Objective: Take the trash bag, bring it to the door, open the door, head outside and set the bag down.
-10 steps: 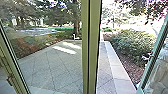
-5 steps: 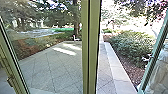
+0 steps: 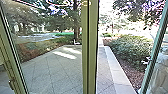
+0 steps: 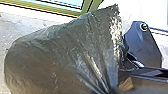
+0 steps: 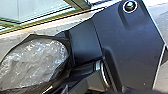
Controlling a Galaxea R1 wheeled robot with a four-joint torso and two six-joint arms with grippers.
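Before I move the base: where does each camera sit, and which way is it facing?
Head: high up, forward and down, past a green door frame to paving and bushes.
Left wrist: on the left arm, facing the side of the dark trash bag; the robot's plate shows.
Right wrist: on the right arm, facing crumpled clear plastic inside a dark rim, likely the bag's mouth; plate large beside it.
Both wrists share the plate and green framing.

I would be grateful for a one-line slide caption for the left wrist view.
Dark, shiny plastic trash bag gathered into folds, with pale floor and a green-framed glass panel beyond.
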